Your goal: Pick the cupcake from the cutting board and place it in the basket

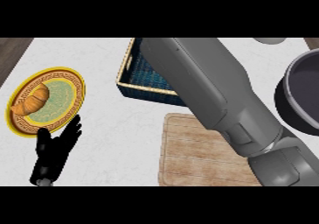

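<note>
Right forearm (220, 100) fills the view, reaching over the basket (141, 83); its hand and the cupcake are hidden, possibly there, fingers untellable. Cupcakes crush easily: hold the wrapper base. Cutting board (194, 153) shows bare. Left hand (55, 148) rests open beside the plate (23, 94).

Surfaces on the counter, as we see them

We see a pale, smooth, faintly veined stone-like counter (123, 127), a light wooden cutting board (194, 153) with visible grain lines, and a woven basket (145, 78) of dark blue wicker with a tan rim. The plate (71, 85) looks glazed, yellow-rimmed with a patterned band, under a golden, flaky croissant (32, 103). The pot (303, 94) is dark with a dull metal rim; the forearm (213, 96) is matt grey, the left hand (55, 148) matt black.
</note>
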Motion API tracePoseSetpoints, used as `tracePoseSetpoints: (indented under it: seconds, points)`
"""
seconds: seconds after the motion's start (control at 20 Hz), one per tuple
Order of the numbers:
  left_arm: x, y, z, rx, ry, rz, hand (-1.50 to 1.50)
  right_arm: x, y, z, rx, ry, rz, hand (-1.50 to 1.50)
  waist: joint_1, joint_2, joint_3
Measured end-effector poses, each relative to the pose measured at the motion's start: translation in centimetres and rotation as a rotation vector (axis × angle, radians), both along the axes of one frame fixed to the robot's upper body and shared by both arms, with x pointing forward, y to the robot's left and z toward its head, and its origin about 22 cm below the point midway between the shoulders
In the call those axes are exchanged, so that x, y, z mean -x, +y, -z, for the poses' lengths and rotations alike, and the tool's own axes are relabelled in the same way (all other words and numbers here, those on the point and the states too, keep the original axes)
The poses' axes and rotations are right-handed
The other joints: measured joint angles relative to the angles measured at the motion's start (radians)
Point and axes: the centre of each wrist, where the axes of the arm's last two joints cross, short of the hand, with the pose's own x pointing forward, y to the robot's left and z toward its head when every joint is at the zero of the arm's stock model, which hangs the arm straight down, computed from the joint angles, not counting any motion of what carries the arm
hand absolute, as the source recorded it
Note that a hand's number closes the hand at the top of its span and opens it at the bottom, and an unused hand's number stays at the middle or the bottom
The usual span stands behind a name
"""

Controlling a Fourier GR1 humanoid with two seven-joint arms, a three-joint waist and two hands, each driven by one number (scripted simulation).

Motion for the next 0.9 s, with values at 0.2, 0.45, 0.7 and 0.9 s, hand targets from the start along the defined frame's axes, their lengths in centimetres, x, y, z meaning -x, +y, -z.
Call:
tracePoseSetpoints:
  seconds: [0.2,0.45,0.7,0.9]
  points:
    - [0.0,0.3,0.1,0.001,0.008,-0.002,0.00,-0.4,-0.3,1.7,-0.041,0.011,0.008,1.50,-0.008,-0.003,0.001]
    - [0.6,0.5,0.1,-0.001,0.016,-0.022,0.00,-1.6,-1.0,4.6,0.078,0.074,0.104,1.50,-0.028,-0.009,0.002]
    - [0.8,1.0,0.3,0.004,0.019,-0.037,0.00,-1.7,-1.2,6.3,0.143,0.112,0.114,-1.50,-0.041,-0.012,0.003]
    - [1.3,1.9,0.4,0.008,0.013,-0.048,0.00,-1.5,-1.3,6.5,0.157,0.092,0.103,-1.50,-0.054,-0.015,0.003]
